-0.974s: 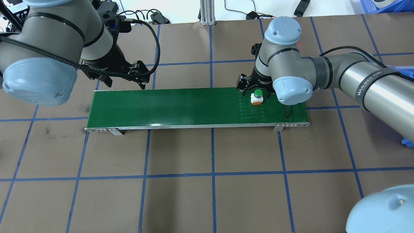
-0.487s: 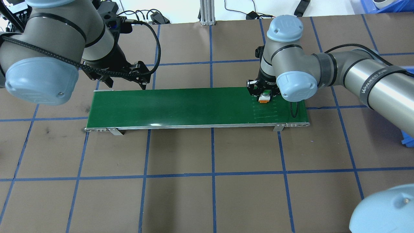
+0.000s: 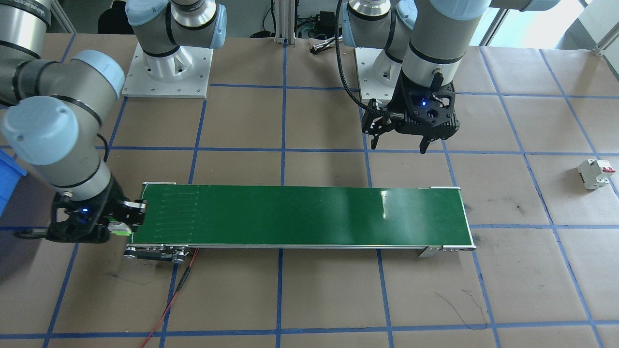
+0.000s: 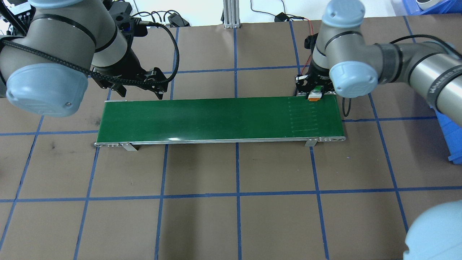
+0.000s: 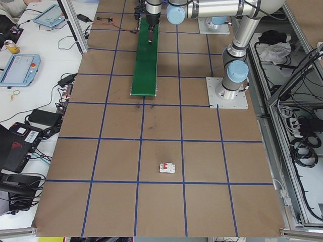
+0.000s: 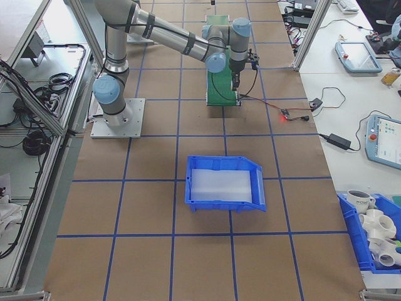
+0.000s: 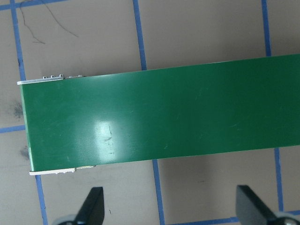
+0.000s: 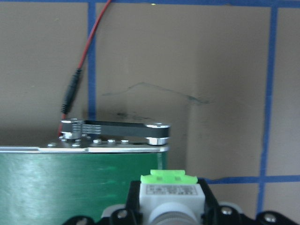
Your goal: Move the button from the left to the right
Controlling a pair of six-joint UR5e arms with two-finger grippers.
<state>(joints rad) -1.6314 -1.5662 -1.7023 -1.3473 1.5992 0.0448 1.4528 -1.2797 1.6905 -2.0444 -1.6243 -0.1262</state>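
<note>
- Right pincer (image 4: 314,94): I see it clamped on the button (image 4: 316,91), now carried from the right part of the belt to the conveyor's (image 4: 216,117) far right corner.
- Left pincer (image 4: 140,93): spread wide, unmoved, empty.

I see a big brown table (image 4: 231,224) with blue tape lines (image 4: 236,162) that make squares on it. Metal frame posts (image 6: 75,25) stand along the sides. On one side of my view there is a white bench (image 5: 30,75) with tablet screens (image 5: 17,68) and black cables (image 5: 60,85). A blue bin (image 6: 224,182) sits on the table, and another blue box (image 6: 373,235) holds white cups. Bright light comes in at the far corner (image 3: 512,24). Cable bundles (image 5: 303,136) hang by the frame.
</note>
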